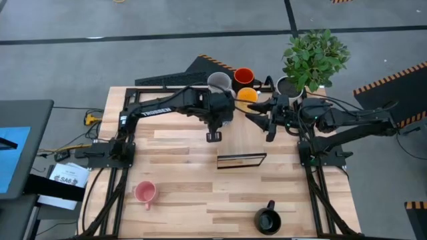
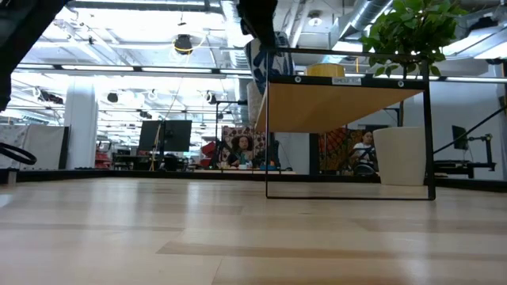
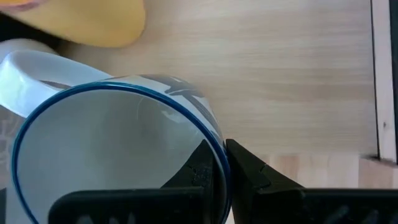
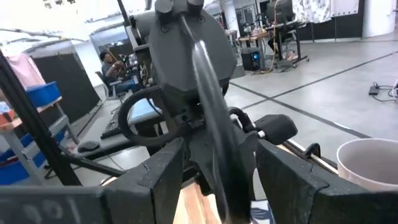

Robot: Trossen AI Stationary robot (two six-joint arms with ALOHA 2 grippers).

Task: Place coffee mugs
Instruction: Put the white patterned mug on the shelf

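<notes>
My left gripper [image 3: 225,171] is shut on a white mug with a blue rim [image 3: 112,155], held in the air over the far middle of the table. In the low view this mug [image 2: 260,63] shows high up beside the rack's left post. From above, my left hand [image 1: 215,107] hides it. A pale grey mug [image 1: 219,81], a red-orange mug [image 1: 243,75] and a yellow-orange mug [image 1: 247,93] cluster at the far edge; the yellow-orange one stands on the rack's wooden shelf. A pink mug [image 1: 145,193] and a black mug [image 1: 268,220] stand near the front edge. My right gripper [image 1: 261,120] is open, facing the left hand. My left gripper pinches the mug's wall at the rim [image 3: 217,149], with one finger [image 3: 198,177] inside the mug and one finger [image 3: 252,174] outside. The fingers slant down from above. The mug is lifted clear and tilted, and its handle [image 3: 22,65] is on the side away from the fingers.
A small black-framed wooden rack [image 1: 241,160] stands on the table's middle, and it shows large in the low view [image 2: 348,103]. A white pot with a green plant [image 1: 290,85] stands at the far right. Bare wood lies between the rack and the two front mugs.
</notes>
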